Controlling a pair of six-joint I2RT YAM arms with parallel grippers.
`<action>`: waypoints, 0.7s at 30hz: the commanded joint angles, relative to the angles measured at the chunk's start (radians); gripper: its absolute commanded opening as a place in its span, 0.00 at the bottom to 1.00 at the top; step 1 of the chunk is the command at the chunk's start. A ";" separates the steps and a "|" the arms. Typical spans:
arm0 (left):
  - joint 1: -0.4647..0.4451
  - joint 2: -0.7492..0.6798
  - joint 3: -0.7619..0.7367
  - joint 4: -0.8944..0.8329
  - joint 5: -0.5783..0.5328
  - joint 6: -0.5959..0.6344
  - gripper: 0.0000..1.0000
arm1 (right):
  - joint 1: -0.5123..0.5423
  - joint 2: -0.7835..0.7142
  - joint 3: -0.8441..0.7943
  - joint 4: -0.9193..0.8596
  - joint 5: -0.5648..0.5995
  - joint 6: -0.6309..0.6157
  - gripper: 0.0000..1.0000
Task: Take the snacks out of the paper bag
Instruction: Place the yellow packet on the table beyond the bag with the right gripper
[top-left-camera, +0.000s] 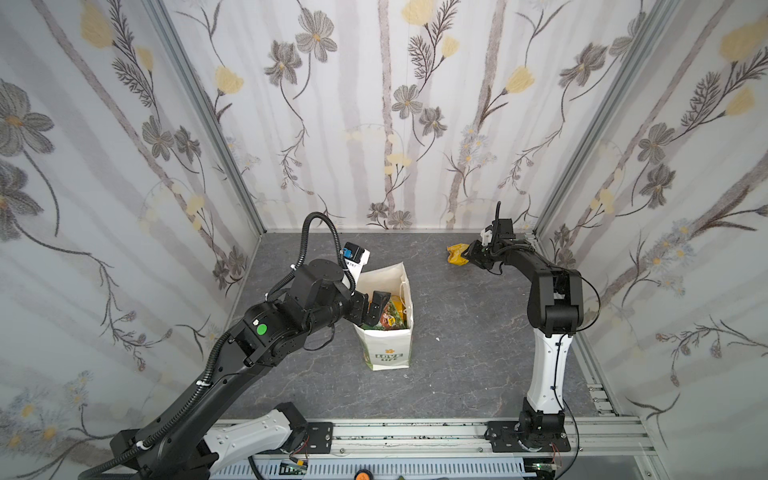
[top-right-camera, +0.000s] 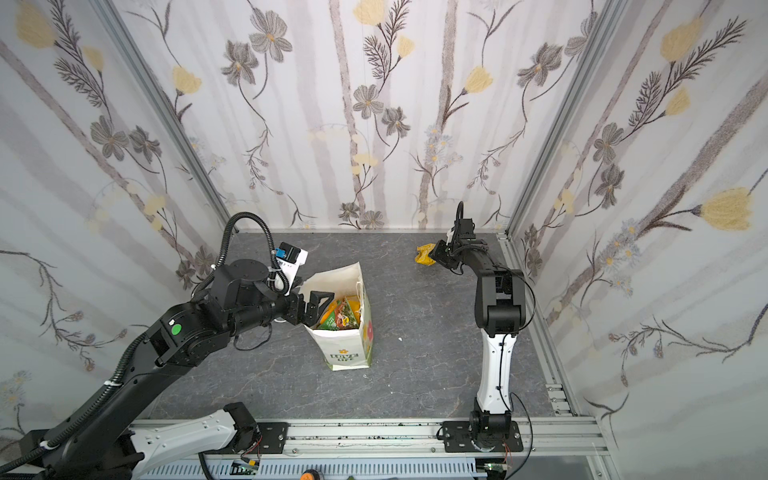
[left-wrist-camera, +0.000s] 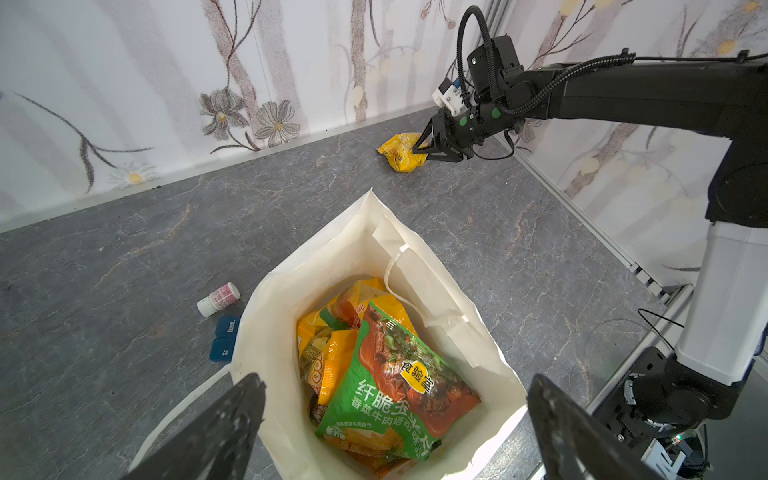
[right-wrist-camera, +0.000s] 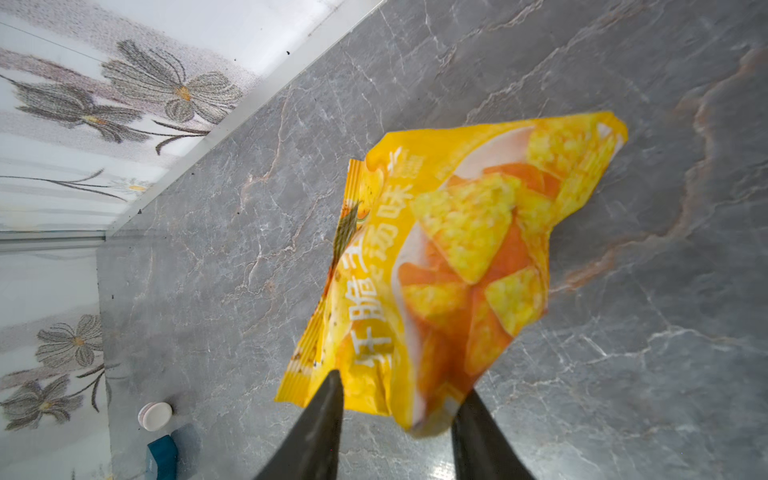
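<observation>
Right fingers are parted around the crinkly yellow snack packet: retract without dragging it. Left fingers, spread wide over the white paper bag, should take the glossy green packet.

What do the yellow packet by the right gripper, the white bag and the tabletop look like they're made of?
Yellow packet: thin plastic film, glossy; it crinkles and catches the light.
White bag: matte paper by the look, with crisp folds and stiff standing walls.
Tabletop: grey, marble-patterned, with a faint sheen; whether it is real stone or printed laminate cannot be told.
</observation>
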 joint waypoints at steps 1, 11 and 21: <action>0.000 0.009 0.002 -0.010 -0.043 -0.019 1.00 | 0.001 -0.050 -0.004 -0.019 0.029 -0.032 0.52; 0.002 0.120 0.082 -0.109 -0.105 -0.042 0.94 | 0.005 -0.462 -0.219 0.053 0.052 -0.093 0.80; 0.006 0.264 0.135 -0.164 -0.146 -0.204 0.87 | 0.180 -0.994 -0.399 0.085 0.059 -0.063 0.97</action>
